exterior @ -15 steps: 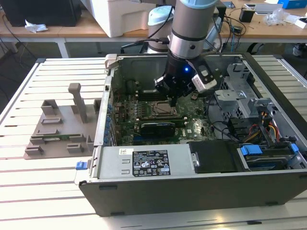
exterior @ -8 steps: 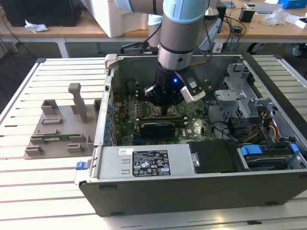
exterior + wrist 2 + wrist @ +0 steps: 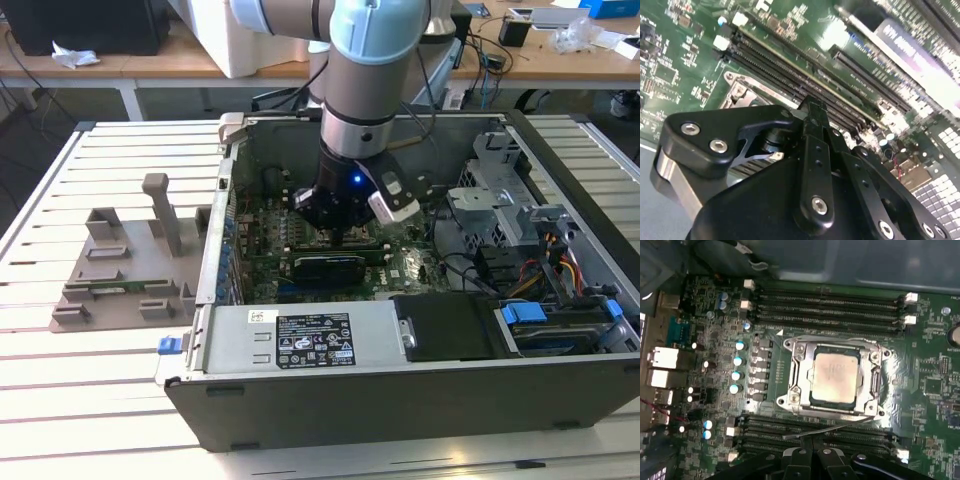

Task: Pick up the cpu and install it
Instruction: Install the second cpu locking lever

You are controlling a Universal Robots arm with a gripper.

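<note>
In the first wrist view the cpu (image 3: 834, 377), a small square chip with a silvery top, lies flat inside the metal socket frame (image 3: 790, 372) on the green motherboard (image 3: 935, 385). My gripper (image 3: 812, 454) hovers just beside the socket, over the memory slots (image 3: 815, 427), and is shut on nothing. A thin socket lever (image 3: 840, 425) lies slanted between the frame and my fingertips. In the exterior view my gripper (image 3: 345, 236) reaches down into the open computer case (image 3: 400, 390), close over the board. The second wrist view has my gripper (image 3: 812, 106) just above the slots.
A long dark card (image 3: 325, 268) lies in the case in front of my gripper. Drive bays and cables (image 3: 540, 250) fill the case at the exterior view's right. A grey parts holder (image 3: 130, 270) stands on the slatted table at the exterior view's left.
</note>
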